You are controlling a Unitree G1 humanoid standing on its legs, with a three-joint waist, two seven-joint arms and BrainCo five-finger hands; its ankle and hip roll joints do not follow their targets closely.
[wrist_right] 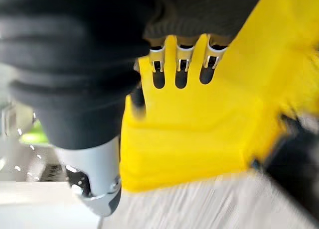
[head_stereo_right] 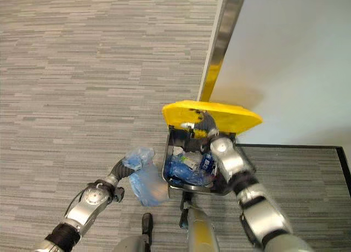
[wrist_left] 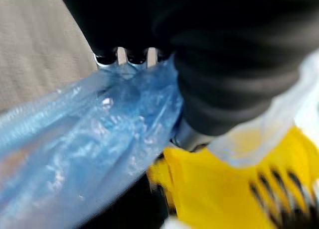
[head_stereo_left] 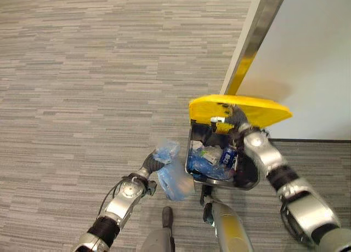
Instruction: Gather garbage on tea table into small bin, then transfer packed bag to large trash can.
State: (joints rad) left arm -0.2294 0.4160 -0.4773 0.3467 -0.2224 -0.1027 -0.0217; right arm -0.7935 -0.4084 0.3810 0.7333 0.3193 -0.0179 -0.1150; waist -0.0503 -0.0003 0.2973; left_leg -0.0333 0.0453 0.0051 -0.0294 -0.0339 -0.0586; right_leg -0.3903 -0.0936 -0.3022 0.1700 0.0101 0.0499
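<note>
The large trash can [head_stereo_left: 193, 178] stands on the floor with its yellow lid [head_stereo_left: 241, 108] tipped up. Inside lie blue bags and white scraps [head_stereo_left: 208, 156]. My right hand [head_stereo_left: 233, 120] is under the lid, and its straight fingers [wrist_right: 180, 52] press against the yellow lid [wrist_right: 199, 119], keeping it raised. My left hand [head_stereo_left: 152, 164] is shut on the gathered neck of a packed blue bag [head_stereo_left: 174, 179], which hangs just beside the can's left wall, outside the opening. The blue bag [wrist_left: 99, 149] shows past the left hand with the yellow lid [wrist_left: 214, 189] close behind it.
A white wall [head_stereo_left: 307, 55] with a metallic edge strip [head_stereo_left: 258, 33] rises right behind the can. Grey striped carpet [head_stereo_left: 82, 71] spreads to the left and ahead. A dark line [head_stereo_left: 312, 140] runs along the wall's foot.
</note>
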